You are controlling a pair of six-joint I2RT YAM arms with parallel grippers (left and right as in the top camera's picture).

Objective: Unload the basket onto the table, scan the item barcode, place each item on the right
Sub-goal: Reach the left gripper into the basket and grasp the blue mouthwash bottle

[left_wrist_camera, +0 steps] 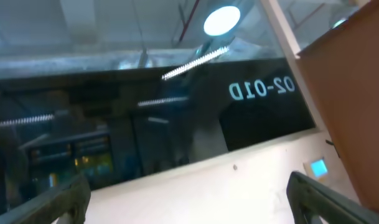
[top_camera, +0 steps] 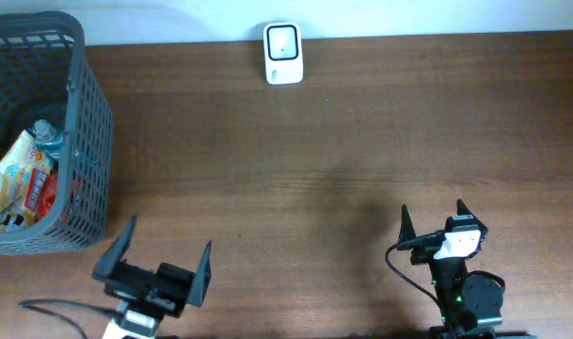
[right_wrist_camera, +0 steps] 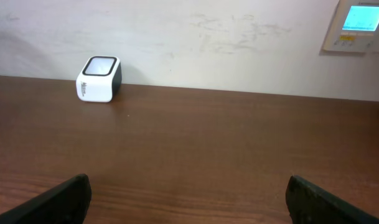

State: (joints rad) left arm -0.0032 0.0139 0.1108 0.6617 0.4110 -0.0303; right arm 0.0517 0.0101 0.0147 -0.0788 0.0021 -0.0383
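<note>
Both ends wide open and empty: left gripper [top_camera: 169, 235] sits at the front edge just right of the grey basket [top_camera: 88, 113], right gripper [top_camera: 433, 207] at front right. Snack packets [top_camera: 18, 179] and a bottle [top_camera: 43, 132] lie inside the basket, far left. White scanner [top_camera: 283, 54] stands at the table's [top_camera: 361, 141] far edge, well apart from both.

Cannot read the packets [top_camera: 23, 181] inside the basket [top_camera: 84, 122]: too small, partly behind its wall. Cannot see the basket's left side, cropped by the edge. Likewise the left arm [top_camera: 131, 325] and right arm [top_camera: 469, 297], right of the basket, cropped below.
</note>
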